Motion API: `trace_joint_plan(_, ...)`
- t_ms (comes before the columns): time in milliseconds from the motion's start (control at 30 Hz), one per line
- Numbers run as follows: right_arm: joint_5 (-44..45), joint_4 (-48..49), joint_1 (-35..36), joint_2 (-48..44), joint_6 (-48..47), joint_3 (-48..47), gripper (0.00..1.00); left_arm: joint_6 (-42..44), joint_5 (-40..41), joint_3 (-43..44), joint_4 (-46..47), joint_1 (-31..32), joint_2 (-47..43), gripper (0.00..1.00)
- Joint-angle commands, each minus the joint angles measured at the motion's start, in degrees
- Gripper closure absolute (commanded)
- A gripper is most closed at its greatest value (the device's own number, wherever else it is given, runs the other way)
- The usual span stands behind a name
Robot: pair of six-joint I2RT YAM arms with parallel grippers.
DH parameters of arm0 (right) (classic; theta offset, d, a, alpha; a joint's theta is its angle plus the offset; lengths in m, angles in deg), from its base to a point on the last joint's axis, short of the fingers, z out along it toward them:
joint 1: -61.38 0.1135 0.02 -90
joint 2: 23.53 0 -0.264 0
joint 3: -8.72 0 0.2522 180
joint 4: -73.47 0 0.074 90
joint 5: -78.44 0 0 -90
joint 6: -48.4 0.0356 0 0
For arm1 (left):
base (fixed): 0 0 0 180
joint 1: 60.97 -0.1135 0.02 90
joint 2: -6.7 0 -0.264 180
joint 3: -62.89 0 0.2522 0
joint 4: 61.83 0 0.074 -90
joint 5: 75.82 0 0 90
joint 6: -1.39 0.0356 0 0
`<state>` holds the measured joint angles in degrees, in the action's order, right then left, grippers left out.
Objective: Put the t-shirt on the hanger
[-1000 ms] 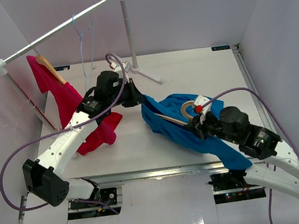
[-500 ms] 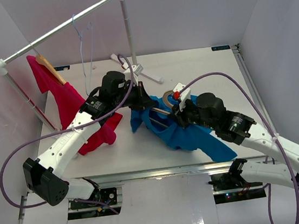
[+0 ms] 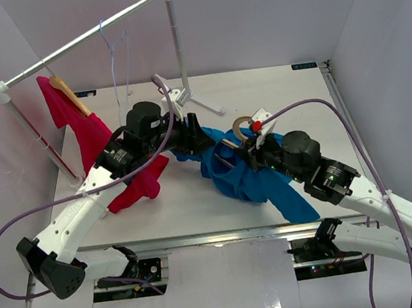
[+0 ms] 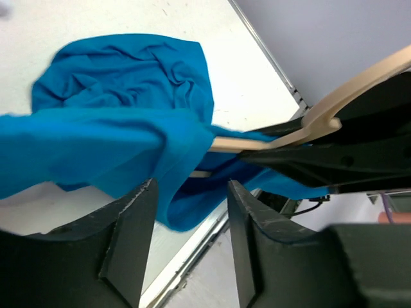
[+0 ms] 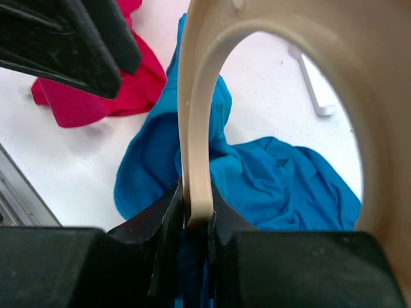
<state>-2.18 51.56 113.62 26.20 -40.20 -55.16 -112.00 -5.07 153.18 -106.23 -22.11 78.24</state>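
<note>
Above, the right gripper (image 3: 252, 145) clamps the hanger (image 3: 237, 126) by its hook, the t-shirt (image 3: 243, 181) bunched under the hanger and the left gripper (image 3: 197, 138) just left of it; left wrist, fingers parted, cloth loose at their tips; right wrist, jaws tight on the hook; mid-threading, the next move likely means pinching cloth and drawing it over the hanger's shoulder.

Pale lilac walls (image 3: 264, 11) enclose a white tabletop (image 3: 281, 96); a white tubular garment rail (image 3: 86, 37) stands beyond the left gripper (image 3: 198, 139).

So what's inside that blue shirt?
A wooden hanger, partly: its hook sticks out, pinched in the right tool. Most of the rest is hidden by the shirt.
</note>
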Motion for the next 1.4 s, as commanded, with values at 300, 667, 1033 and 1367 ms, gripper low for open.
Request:
trace_joint_plan(300,0.9,10.8,0.0,-7.2,3.2,1.7,0.92,-4.7,-2.2,-12.5,7.3,0.2,-7.4,0.39)
trace_joint_plan(667,2.5,11.8,0.0,-6.9,3.5,2.4,0.92,-7.8,-5.5,-17.1,14.7,1.5,-3.5,0.73)
trace_joint_plan(1033,12.5,13.3,0.0,-9.2,0.5,2.0,0.92,-6.6,-2.8,-19.9,12.5,2.4,-7.2,1.0)
trace_joint_plan(1367,5.8,3.8,0.0,-11.4,-1.1,0.6,0.92,2.7,-0.8,-12.5,2.1,2.4,-12.3,0.47)
